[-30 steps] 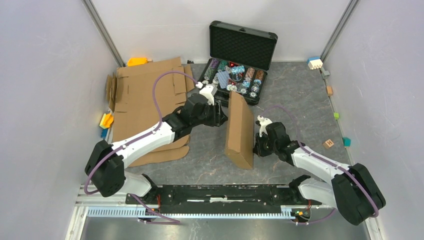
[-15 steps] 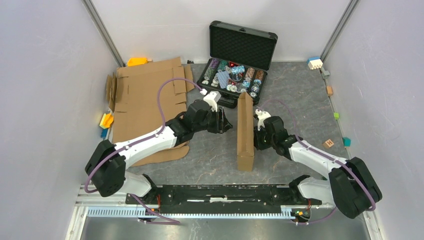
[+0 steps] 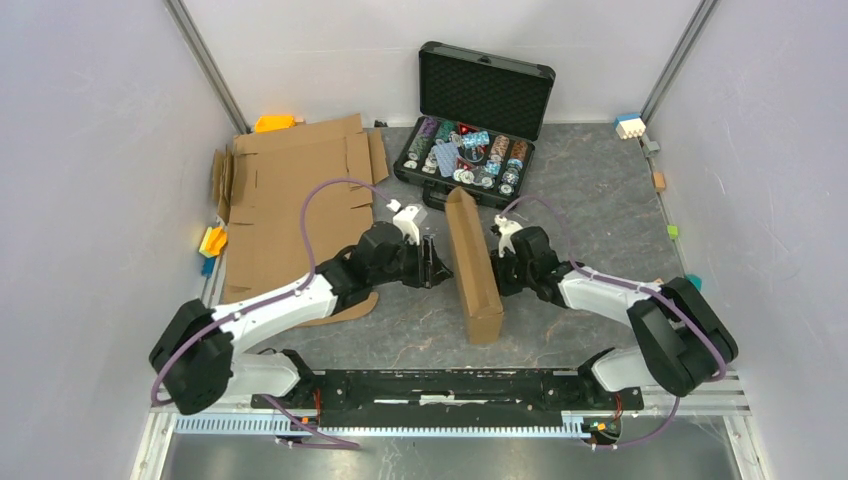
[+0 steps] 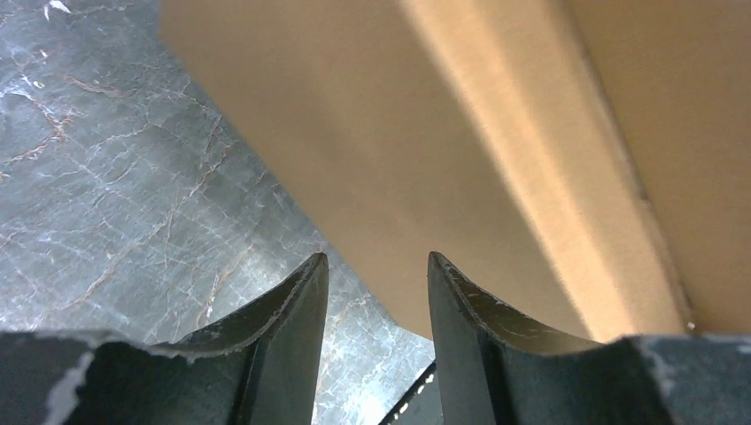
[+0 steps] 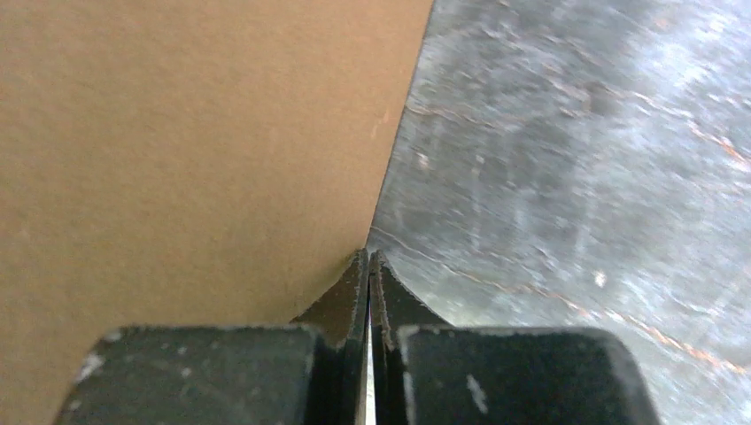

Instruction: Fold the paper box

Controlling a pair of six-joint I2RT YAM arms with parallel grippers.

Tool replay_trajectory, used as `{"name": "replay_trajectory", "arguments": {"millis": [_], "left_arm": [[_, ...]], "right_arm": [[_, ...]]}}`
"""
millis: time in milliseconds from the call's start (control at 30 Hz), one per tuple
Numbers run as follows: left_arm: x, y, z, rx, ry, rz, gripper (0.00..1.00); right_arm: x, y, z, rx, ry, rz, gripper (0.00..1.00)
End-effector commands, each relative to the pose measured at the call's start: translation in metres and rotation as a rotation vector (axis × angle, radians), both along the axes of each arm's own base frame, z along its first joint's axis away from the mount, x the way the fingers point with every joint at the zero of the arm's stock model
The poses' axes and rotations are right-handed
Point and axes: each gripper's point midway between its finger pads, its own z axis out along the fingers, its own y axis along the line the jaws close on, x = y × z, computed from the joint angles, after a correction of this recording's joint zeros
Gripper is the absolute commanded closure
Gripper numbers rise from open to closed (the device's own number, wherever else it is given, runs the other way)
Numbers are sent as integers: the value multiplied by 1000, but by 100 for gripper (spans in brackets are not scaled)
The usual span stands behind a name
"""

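Note:
The paper box (image 3: 472, 262) is plain brown cardboard and stands on edge in the middle of the table, between the two arms. My left gripper (image 3: 441, 263) is just left of it, open and empty. In the left wrist view the gripper (image 4: 376, 258) faces the box's brown side (image 4: 425, 133) at close range. My right gripper (image 3: 497, 268) is at the box's right side. In the right wrist view the gripper (image 5: 368, 252) is shut with nothing between the fingers, its tips against the box wall (image 5: 195, 150) near its edge.
An open black case (image 3: 470, 150) with colourful chips stands behind the box. Flat cardboard sheets (image 3: 290, 190) lie at the left, partly under my left arm. Small coloured blocks lie by the walls: a white and blue one (image 3: 629, 125), a wooden one (image 3: 657, 287) and an orange one (image 3: 212, 240).
The box has swung from showing its broad face to standing narrower and more upright. My right gripper has moved left with it, and my left gripper has moved lower and toward the front beside it.

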Motion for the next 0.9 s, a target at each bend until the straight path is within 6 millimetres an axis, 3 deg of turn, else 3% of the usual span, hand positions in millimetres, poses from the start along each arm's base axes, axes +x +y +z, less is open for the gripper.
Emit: {"name": "replay_trajectory", "arguments": {"millis": [0, 133, 267, 433, 600, 733, 867], "left_arm": [[-3, 12, 22, -34, -54, 35, 47], [-9, 28, 23, -15, -70, 62, 47], [-16, 36, 34, -34, -94, 58, 46], [-23, 33, 45, -81, -94, 32, 45], [-25, 27, 65, -180, -126, 24, 37], [-30, 15, 76, -241, -98, -23, 31], [-30, 8, 81, -282, -77, -36, 25]], "right_arm": [[20, 39, 27, 96, -69, 48, 99], [25, 41, 30, 48, -85, 50, 98], [30, 16, 37, -66, -132, 5, 96], [36, -23, 67, -173, -223, -83, 94], [32, -45, 131, -178, -366, -119, 89], [12, -46, 185, -73, -488, -74, 72], [-20, -37, 222, 51, -584, 54, 56]]}}
